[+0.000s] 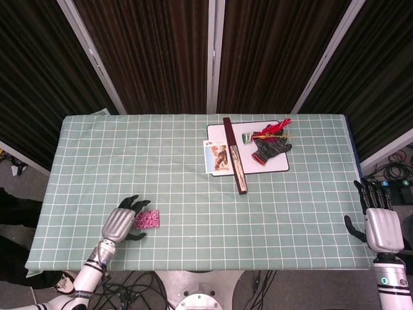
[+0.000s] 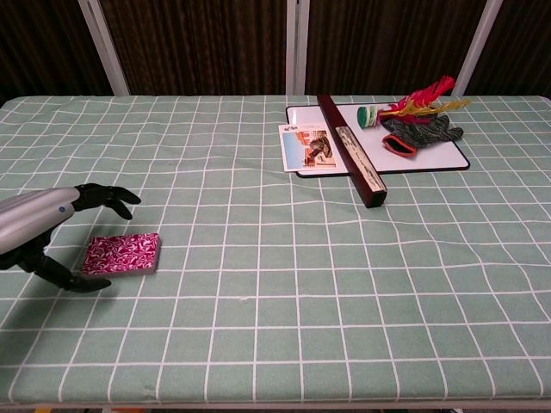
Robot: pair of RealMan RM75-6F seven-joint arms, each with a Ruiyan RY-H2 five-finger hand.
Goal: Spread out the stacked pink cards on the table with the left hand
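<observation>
The stack of pink patterned cards (image 1: 148, 219) (image 2: 122, 254) lies flat near the front left of the green checked tablecloth (image 1: 193, 168). My left hand (image 1: 122, 221) (image 2: 47, 225) hovers at the stack's left end, fingers spread apart above and around it, with its thumb low beside the near edge. It holds nothing; contact with the cards cannot be told. My right hand (image 1: 379, 223) stays off the table's right front corner with fingers extended, holding nothing; the chest view does not show it.
At the back right a white board (image 1: 274, 161) (image 2: 430, 155) carries a dark glove (image 2: 419, 133), red feathers (image 2: 419, 96) and a small green item. A long dark wooden box (image 1: 235, 155) (image 2: 353, 151) lies diagonally across the board beside a picture card (image 2: 308, 146).
</observation>
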